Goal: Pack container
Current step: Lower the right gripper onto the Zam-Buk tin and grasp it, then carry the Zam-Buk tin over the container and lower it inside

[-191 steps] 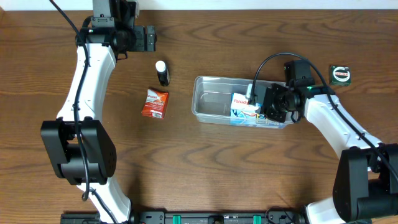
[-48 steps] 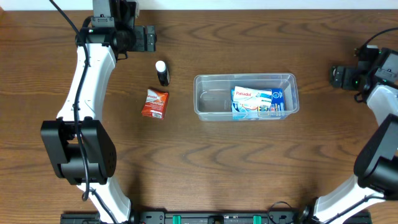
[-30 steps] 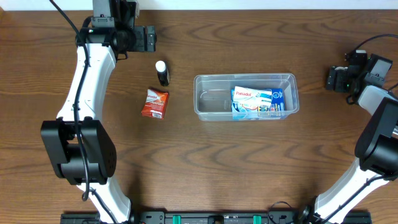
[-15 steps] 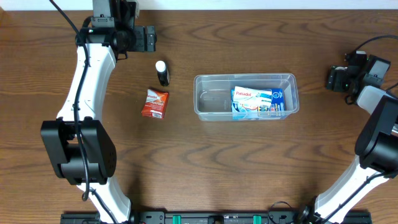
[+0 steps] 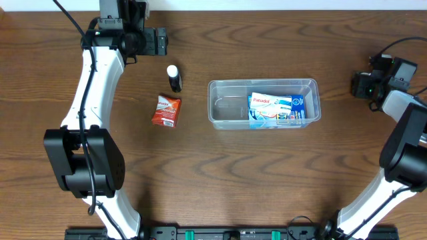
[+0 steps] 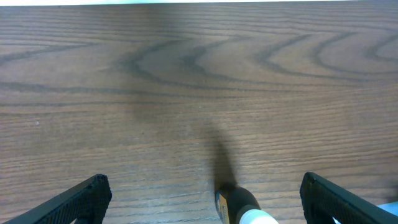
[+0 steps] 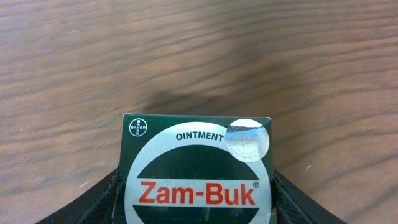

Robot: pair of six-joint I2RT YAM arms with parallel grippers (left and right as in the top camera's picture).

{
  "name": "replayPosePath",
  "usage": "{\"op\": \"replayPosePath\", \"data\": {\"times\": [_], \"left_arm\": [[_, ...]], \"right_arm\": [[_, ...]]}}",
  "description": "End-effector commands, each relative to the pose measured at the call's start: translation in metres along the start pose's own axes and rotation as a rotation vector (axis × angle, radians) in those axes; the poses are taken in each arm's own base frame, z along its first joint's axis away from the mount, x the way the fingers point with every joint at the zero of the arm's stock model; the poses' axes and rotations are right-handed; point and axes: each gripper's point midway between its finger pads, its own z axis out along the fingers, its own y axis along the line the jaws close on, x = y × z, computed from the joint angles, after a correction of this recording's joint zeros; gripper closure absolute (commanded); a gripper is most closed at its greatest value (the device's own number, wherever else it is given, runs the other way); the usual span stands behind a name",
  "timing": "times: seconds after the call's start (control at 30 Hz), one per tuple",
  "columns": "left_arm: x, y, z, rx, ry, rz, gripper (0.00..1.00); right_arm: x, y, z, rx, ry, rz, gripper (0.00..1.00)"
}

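Note:
The clear plastic container (image 5: pixel 225 107) sits mid-table with a blue and white Panadol carton (image 5: pixel 275 109) lying in its right half. My right gripper (image 5: pixel 361 85) is at the far right of the table, low over the wood. In the right wrist view its jaws (image 7: pixel 198 202) press both sides of a dark green Zam-Buk ointment box (image 7: pixel 198 158). My left gripper (image 5: pixel 160 41) is open and empty at the back left. A black bottle with a white cap (image 5: pixel 174 78) lies in front of it and shows between the open fingers in the left wrist view (image 6: pixel 239 208).
A red sachet (image 5: pixel 165 111) lies left of the container, just below the black bottle. The table's far edge runs along the top of the overhead view.
My right arm left the container, where the Panadol carton stays, and swung to the far right onto the Zam-Buk box. In the last second it closed its jaws on the box. The left arm has not moved.

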Motion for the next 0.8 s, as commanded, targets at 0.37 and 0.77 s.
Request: {"op": "replayPosePath", "data": {"times": [0.37,0.77], "left_arm": [[0.007,0.004,0.005,0.0,0.018,-0.003,0.02],[0.007,0.004,0.005,0.001,0.018,-0.003,0.02]], "right_arm": [[-0.062,0.102,-0.177,-0.119,-0.078,0.033,0.56],[0.024,0.194,-0.262,-0.251,0.203,0.018,0.57]]}}
